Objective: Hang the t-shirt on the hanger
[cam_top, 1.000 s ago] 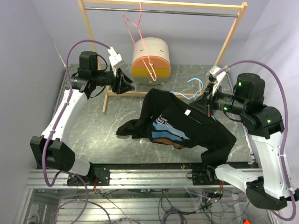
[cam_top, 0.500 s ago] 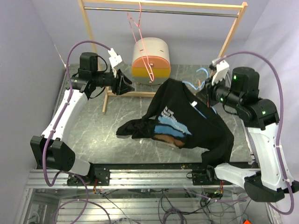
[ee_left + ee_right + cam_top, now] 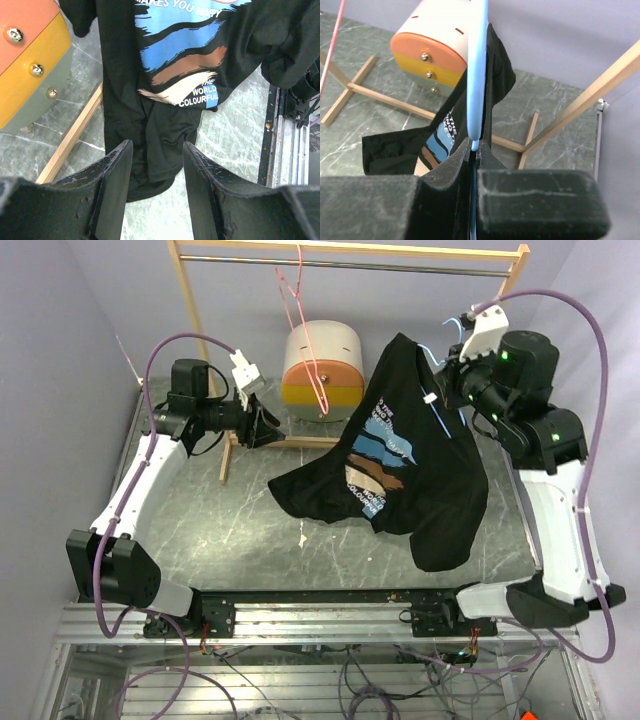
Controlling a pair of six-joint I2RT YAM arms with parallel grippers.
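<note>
Between the right pincer's (image 3: 474, 146) tightly closed fingers, the hanger's (image 3: 478, 75) light-blue wire is being pinched, running straight up ahead of them. Below and to the left of that pincer, the t-shirt (image 3: 410, 470) is draping from the hanger with its print facing out (whether its low end is touching the table (image 3: 200, 540) I cannot tell). Well apart, the left pincer (image 3: 156, 148) is hovering with fingers parted and nothing between them, the shirt's lower edge hanging just ahead of its tips.

Grey marbled table (image 3: 200, 530): wooden rack (image 3: 226, 460) feet at back, cream-orange drum (image 3: 322, 365) (on its side) between.
</note>
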